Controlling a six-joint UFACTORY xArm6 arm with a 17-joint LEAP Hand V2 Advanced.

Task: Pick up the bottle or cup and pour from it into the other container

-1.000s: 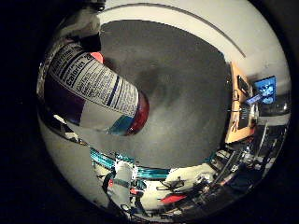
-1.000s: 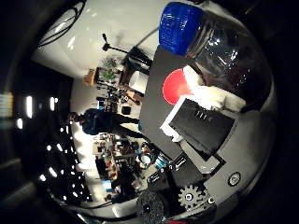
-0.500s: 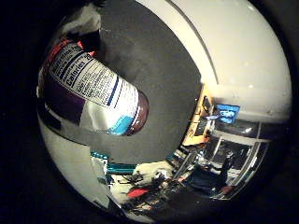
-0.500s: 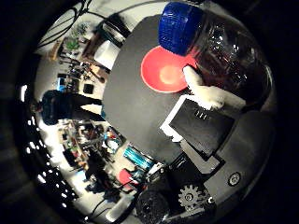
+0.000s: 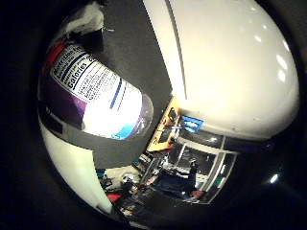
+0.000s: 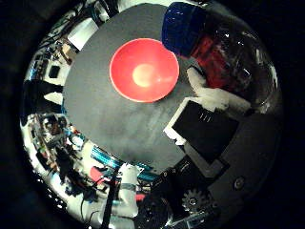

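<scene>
The right hand (image 6: 209, 129) shows white and black finger segments curled close against the palm, seemingly clamped, with geared parts at its base.

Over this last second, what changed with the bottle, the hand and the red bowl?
The hand has swung the bottle toward the red bowl; the bowl now shows whole on the dark mat, beside the bottle's blue cap. The grip on the bottle is unchanged, the cap stays on, and the bowl looks empty.

bottle (image 5: 96, 103) label, nutrition panel, word "calories" legible, remaining print unreadable
</scene>
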